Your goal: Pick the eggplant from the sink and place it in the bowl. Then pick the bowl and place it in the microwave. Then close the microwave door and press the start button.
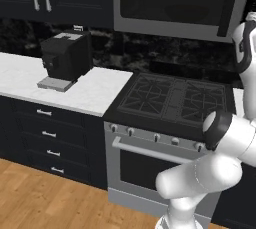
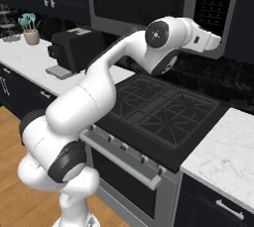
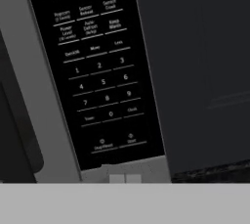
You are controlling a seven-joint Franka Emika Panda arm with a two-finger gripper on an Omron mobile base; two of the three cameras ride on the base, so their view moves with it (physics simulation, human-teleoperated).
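We see the arm raised over the stove, its hand reaching up to the microwave mounted above it, right at the keypad panel on the microwave's right side. In the hand view the keypad looms close, digits and bottom row of buttons readable as shapes (the labels are too blurred to read). The gripper has its fingers pressed together, holding nothing. The microwave door sits closed, flush with the frame. A dark coffee machine stands on the white counter left of the stove.
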